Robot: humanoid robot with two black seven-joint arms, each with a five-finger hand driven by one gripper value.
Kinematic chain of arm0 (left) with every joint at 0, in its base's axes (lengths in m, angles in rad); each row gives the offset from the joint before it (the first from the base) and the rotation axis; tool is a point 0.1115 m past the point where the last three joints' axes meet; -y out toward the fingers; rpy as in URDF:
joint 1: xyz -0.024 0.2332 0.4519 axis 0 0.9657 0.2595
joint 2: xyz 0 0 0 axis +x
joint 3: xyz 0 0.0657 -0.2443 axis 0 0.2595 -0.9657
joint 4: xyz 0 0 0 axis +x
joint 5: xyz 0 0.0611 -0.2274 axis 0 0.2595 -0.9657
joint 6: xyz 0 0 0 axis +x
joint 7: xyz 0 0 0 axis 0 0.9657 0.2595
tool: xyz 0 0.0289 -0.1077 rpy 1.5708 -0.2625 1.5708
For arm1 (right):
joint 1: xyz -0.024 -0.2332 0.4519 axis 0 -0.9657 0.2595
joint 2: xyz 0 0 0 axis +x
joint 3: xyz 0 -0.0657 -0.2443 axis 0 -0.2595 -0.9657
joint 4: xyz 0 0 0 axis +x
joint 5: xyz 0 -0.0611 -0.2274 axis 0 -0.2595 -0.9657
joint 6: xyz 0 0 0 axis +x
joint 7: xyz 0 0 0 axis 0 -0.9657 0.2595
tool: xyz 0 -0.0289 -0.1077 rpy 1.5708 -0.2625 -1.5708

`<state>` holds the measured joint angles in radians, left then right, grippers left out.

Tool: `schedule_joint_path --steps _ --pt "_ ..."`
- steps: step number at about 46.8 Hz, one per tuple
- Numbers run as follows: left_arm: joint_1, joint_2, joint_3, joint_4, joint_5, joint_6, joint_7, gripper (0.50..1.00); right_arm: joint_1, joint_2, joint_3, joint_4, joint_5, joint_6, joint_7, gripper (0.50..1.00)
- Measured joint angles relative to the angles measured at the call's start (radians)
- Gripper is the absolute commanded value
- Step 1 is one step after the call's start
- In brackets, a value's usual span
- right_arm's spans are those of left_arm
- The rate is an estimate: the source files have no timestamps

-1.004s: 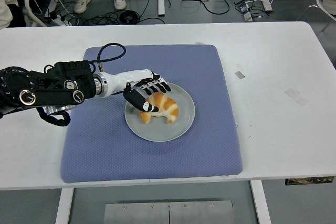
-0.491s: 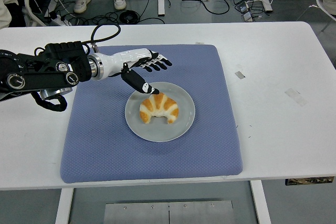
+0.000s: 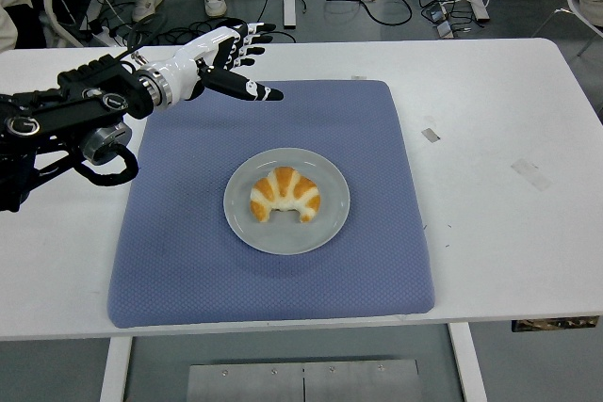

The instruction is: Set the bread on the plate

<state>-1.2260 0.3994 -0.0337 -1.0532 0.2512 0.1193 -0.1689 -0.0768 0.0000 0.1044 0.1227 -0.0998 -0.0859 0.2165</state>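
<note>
A golden croissant (image 3: pixel 285 194) with pale stripes lies on the grey round plate (image 3: pixel 325 223), which sits in the middle of the blue mat (image 3: pixel 273 120). My left hand (image 3: pixel 240 63) hovers above the mat's far left corner, well clear of the plate, its fingers spread and holding nothing. The black left arm (image 3: pixel 75 115) reaches in from the left edge. My right arm is out of view.
The blue mat covers the middle of the white table (image 3: pixel 499 167). Small bits of tape (image 3: pixel 431 134) lie on the table to the right. Cables and people's feet (image 3: pixel 151 2) show on the floor beyond the far edge.
My left hand let go of the croissant, rose off the plate and drew back up and to the left. The croissant stays on the plate.
</note>
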Motion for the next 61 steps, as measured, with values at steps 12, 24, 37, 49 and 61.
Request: schedule_joint_path --steps 12,24,37,49,61 --pt "0.152 -0.024 -0.263 0.063 0.004 -0.012 0.001 0.977 0.000 0.000 0.000 0.000 0.000 0.000 0.000 1.000" --pt "0.237 -0.036 -0.423 0.116 0.004 -0.141 0.000 0.977 0.000 0.000 0.000 0.000 0.000 0.000 0.000 1.000" --pt "0.248 -0.036 -0.497 0.216 -0.020 -0.208 -0.001 0.978 0.000 0.000 0.000 0.000 0.000 0.000 0.000 1.000" --pt "0.276 -0.036 -0.572 0.360 -0.086 -0.341 -0.001 0.978 0.000 0.000 0.000 0.000 0.000 0.000 0.000 1.000" --pt "0.294 -0.070 -0.580 0.470 -0.103 -0.439 -0.042 0.978 0.000 0.000 0.000 0.000 0.000 0.000 0.000 1.000"
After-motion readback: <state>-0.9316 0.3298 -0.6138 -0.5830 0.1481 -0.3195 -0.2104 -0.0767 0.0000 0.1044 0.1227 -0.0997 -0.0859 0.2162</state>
